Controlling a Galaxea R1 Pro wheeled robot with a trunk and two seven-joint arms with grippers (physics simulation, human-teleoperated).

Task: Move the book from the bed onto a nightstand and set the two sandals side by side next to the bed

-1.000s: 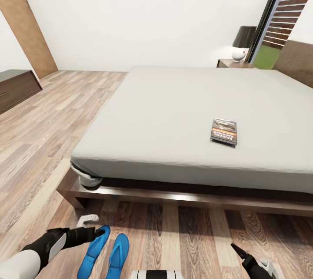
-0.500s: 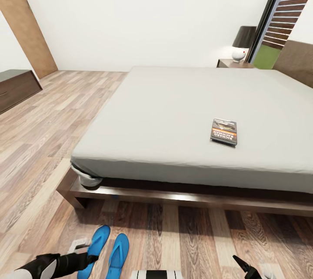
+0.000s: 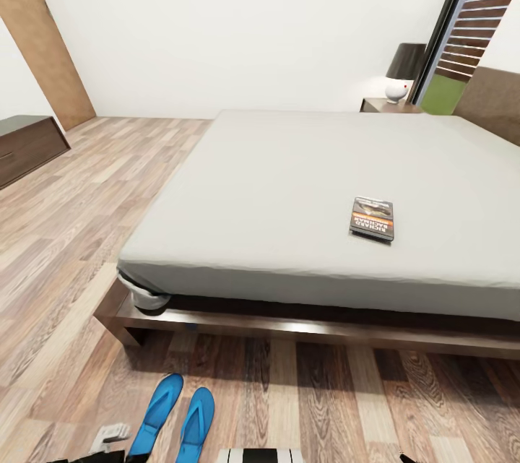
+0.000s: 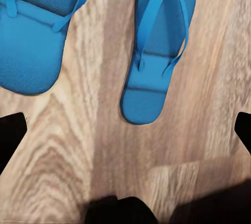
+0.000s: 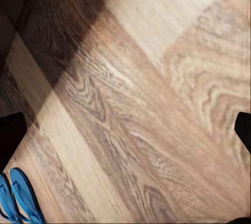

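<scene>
The two blue sandals (image 3: 155,409) (image 3: 196,416) lie side by side on the wood floor in front of the bed (image 3: 289,188), toes toward its frame. In the left wrist view both sandals (image 4: 31,30) (image 4: 157,51) lie just ahead of my left gripper (image 4: 125,132), which is open and holds nothing. The book (image 3: 373,218) lies flat on the mattress toward the right. My right gripper (image 5: 125,130) is open over bare floor, with the sandals (image 5: 18,198) at the corner of its view. A nightstand (image 3: 386,106) stands behind the bed's far right corner.
A lamp (image 3: 403,73) stands on the nightstand beside a tall dark-framed window (image 3: 469,22). A long low dark dresser (image 3: 25,145) is at the left wall by a brown door (image 3: 36,29). Open wood floor (image 3: 87,217) stretches left of the bed.
My left arm has pulled back from the sandals toward the head view's lower edge. The right gripper has also almost dropped out of that view. Sandals and book have not moved.
</scene>
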